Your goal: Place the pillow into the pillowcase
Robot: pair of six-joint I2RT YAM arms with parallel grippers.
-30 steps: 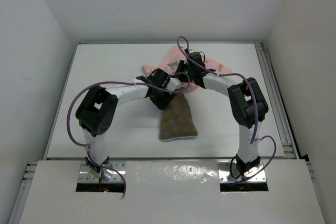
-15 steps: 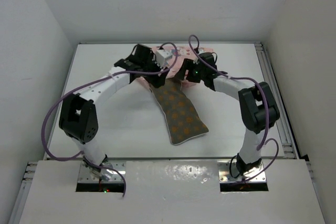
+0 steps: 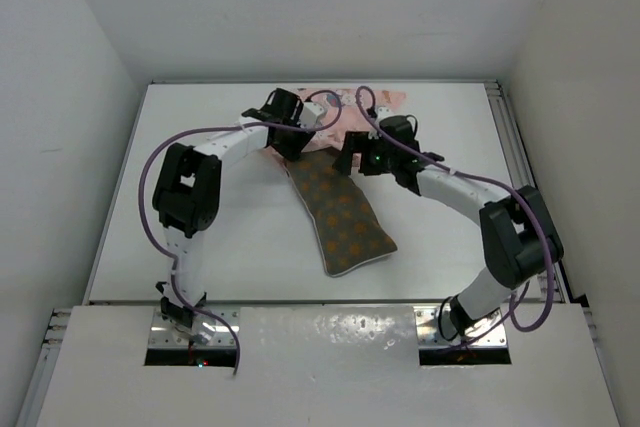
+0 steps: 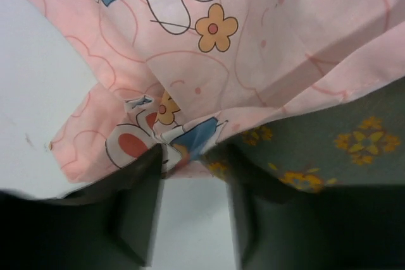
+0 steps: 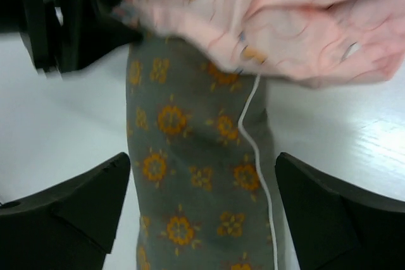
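Left gripper (image 4: 193,156): fingers partly apart. A bunched hem of the thin light-pink pillowcase with white rabbit print and blue patches (image 4: 285,30) sits right between the fingertips. Cannot tell if the hem is pinched or just lying there; bare white table (image 4: 38,93) shows between the fingers closer to the wrist. The rest of the pillowcase spreads out beyond the tips, crumpled and folded.

The small oblong olive-brown pillow with orange flower dots and pale piping (image 3: 345,217) is just right of the left fingertips, its end tucked beneath the pink hem. Cannot tell if that end is inside the sack or only under it.

Right gripper (image 5: 202,162): fingers spread wide, holding nothing. The pillow runs lengthwise through the gap between them, clear of both fingers. Ahead of the right fingertips the pink cloth drapes across the pillow's far end. The left gripper shows as a dark blurred shape ahead and to the left, at the pillowcase edge. The two grippers are near each other, with the covered end of the pillow between them. The pillow's uncovered end lies flat on the table, back toward the arm bases.
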